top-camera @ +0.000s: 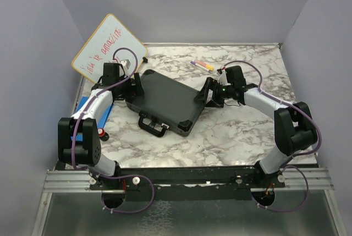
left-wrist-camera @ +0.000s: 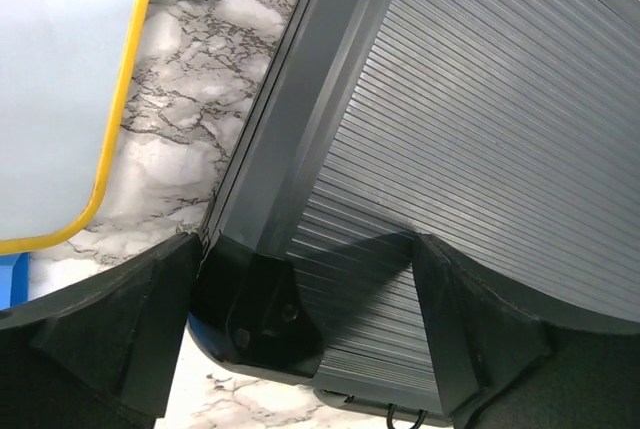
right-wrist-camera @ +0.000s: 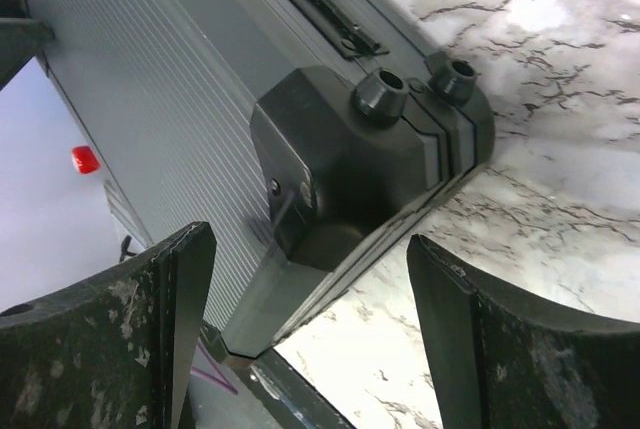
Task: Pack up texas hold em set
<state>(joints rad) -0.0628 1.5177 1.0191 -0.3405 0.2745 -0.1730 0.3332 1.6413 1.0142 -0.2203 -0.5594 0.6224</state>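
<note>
Your black briefcase (top-camera: pixel 165 99) lies flat and closed near the middle of the marble table (top-camera: pixel 236 131). It is turned at an angle, with its handle (top-camera: pixel 153 124) pointing toward the arm bases. With the lid shut, you cannot see anything inside it.

Your left gripper (top-camera: pixel 135 84) is at the case's near left corner. In the left wrist view its jaws are spread wide on either side of that corner's black cap (left-wrist-camera: pixel 255 309), with the ribbed lid (left-wrist-camera: pixel 480 129) between them.

Your right gripper (top-camera: pixel 203 94) is at the case's right corner. Its jaws are also wide apart, framing the corner cap (right-wrist-camera: pixel 350 149) without clamping it.

A white board with a yellow rim (top-camera: pixel 104 46) leans at the far left. A flat blue pad (top-camera: pixel 88 105) lies under the left arm. Markers (top-camera: pixel 202 64) lie beyond the case.
</note>
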